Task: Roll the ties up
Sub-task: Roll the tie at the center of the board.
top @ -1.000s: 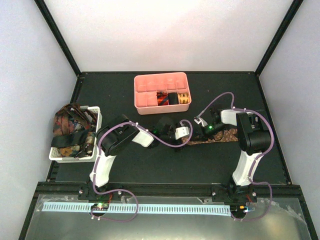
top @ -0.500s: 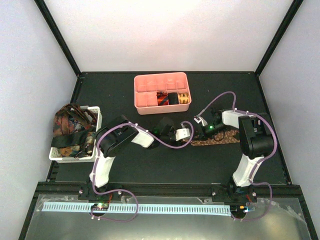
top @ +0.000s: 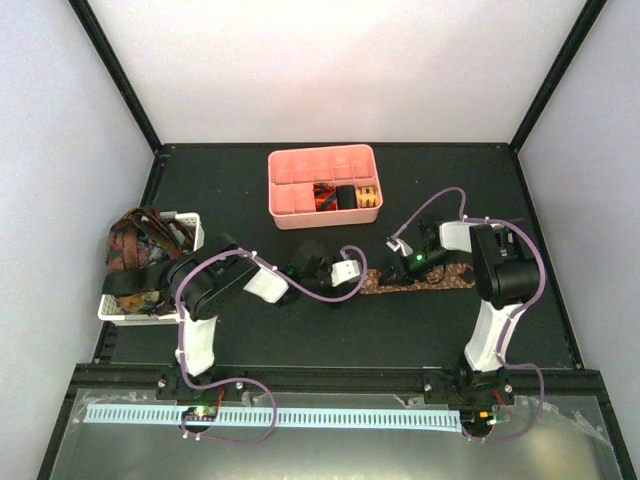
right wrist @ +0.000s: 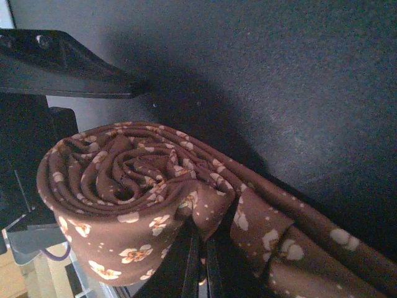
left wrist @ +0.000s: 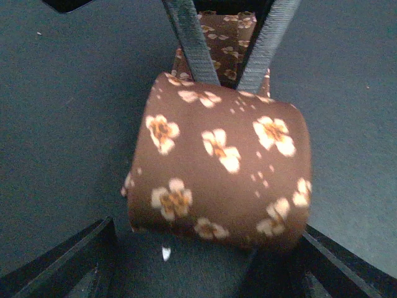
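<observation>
top view: your left arm [top: 215,285] has swung back toward the white basket [top: 192,232] since a second ago. the brown tie [top: 432,280] lies on the black table [top: 300,335] below the pink tray [top: 273,190], with white walls [top: 330,70] around. left wrist: left gripper [left wrist: 208,230] jaws are spread and straddle the tie's roll. right wrist: right gripper [right wrist: 198,251] is pinched on that roll.

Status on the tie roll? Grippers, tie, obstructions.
Right gripper shut on brown tie, partly rolled, tail lying on table. Left gripper open, straddling it. Pink tray, white basket well apart.
</observation>
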